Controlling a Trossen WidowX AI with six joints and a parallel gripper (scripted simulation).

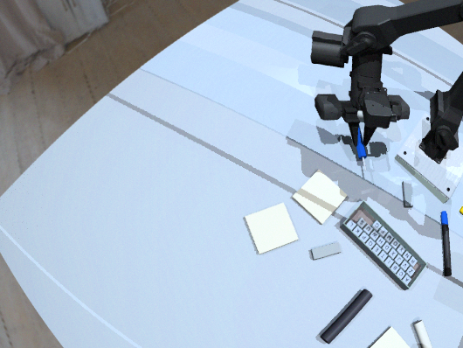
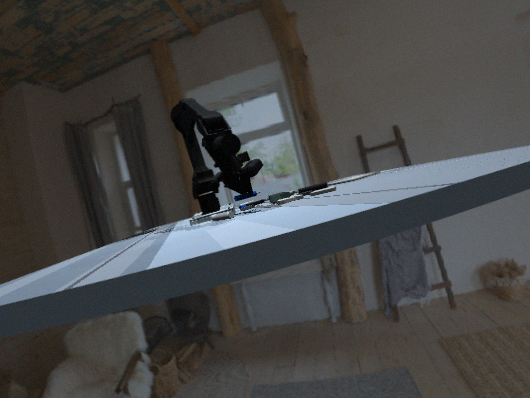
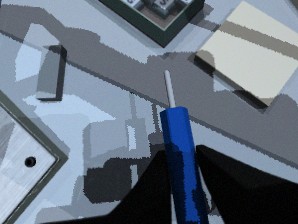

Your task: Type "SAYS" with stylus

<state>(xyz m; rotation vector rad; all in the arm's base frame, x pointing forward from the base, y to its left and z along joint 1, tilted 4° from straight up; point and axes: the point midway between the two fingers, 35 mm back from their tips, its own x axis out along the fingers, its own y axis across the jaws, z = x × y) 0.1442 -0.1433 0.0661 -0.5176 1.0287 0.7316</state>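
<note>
One blue stylus [image 1: 361, 148] [image 2: 245, 196] [image 3: 180, 145] clamped in the claw [image 1: 359, 135] [image 2: 247, 193] [image 3: 180, 154]. Fingers sit either side of the blue barrel; thin pale tip sticks out past them, pointing toward the keyboard side. Stylus looks held just above the surface [image 1: 175, 210] [image 2: 280, 240] in the exterior view.

Black arm [image 1: 366, 66] [image 2: 222, 142] reaches over from the top right of the top view, bent downward at the wrist.

Keyboard [image 1: 384, 249] [image 2: 281, 196] [image 3: 165, 37] is out ahead of the tip, not touched. Small tray type, pale lettered keys, dark green frame, lying at a slant.

Two cream paper pads nearby: one [image 1: 320, 197] [image 3: 250, 55] near the keyboard's corner, the other [image 1: 271, 228] farther out. Gray block [image 1: 326, 250] lies between that second pad and the keyboard; another gray block [image 1: 407, 194] [image 3: 52, 73] sits between the arm's mounting plate [image 1: 421, 175] [image 3: 30, 187] and the keyboard.

Farther off: black marker with blue cap [image 1: 445, 245] on one side of the keyboard, dark cylinder [image 1: 346, 316] on the other.
</note>
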